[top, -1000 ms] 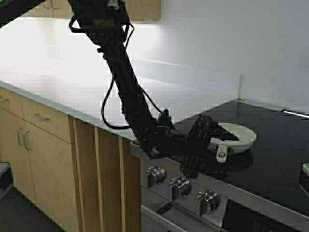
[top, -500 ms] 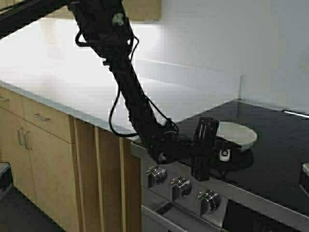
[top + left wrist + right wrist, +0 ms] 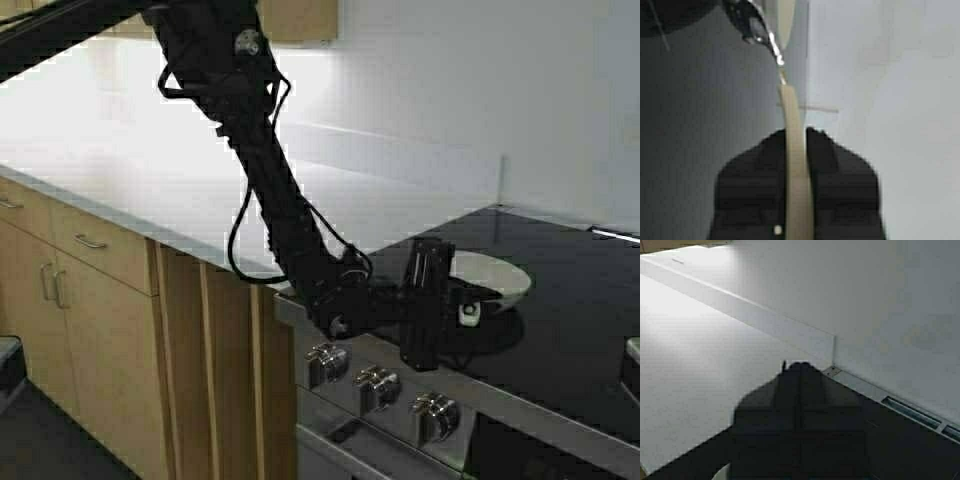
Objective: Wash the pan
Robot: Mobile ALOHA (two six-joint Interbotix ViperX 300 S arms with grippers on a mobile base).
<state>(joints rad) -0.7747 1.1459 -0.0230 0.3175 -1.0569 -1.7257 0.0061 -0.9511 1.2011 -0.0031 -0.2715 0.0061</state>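
I've got 1 pan lower right of centre in the high view, cream-white, sitting on the black cooktop w/ its stubby handle pointing toward the stove's front edge. Left gripper is at that handle, arm coming down from the upper left of frame. Left wrist view confirms: both dark fingers clenched on the cream handle, 1 each side, handle edge-on between them. Right gripper shows only in its own wrist cam, fingers pressed together w/ nothing between, over the white counter near the backsplash corner. 3 stove knobs along the front panel, lower centre. 2 drawer pulls + 2 door pulls on the cabinets, lower left.
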